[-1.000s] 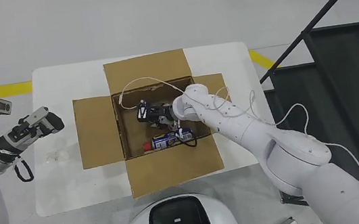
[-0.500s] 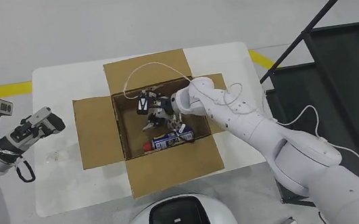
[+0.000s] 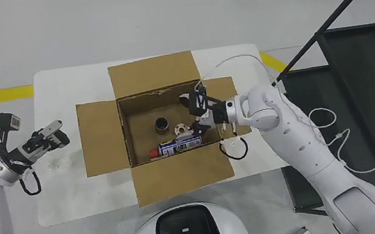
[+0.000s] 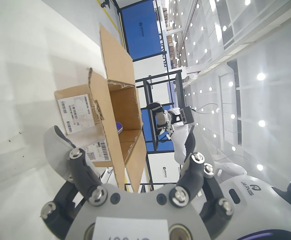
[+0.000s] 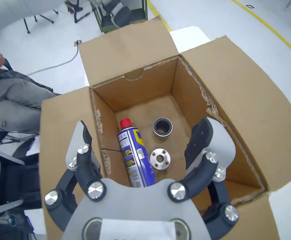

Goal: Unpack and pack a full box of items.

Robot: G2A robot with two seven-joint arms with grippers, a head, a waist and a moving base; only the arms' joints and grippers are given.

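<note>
Our right gripper hung over the box, jaws spread and empty, and down ahead of them lay the spray can, hard and slippery we thought, best pinched across its middle, metal disc and black ring beyond.

A: Any print you can read here?

B: Not much. The brown cardboard box carries two white shipping labels on its outer side. They have black barcodes and fine lines too small to make out, and the lower one has a square code as well.

A: And inside?

B: The blue spray can with a red cap has a yellow-and-white label, but its small print is blurred. Farther off, a blue wall panel bears dark lettering — turned sideways.
</note>
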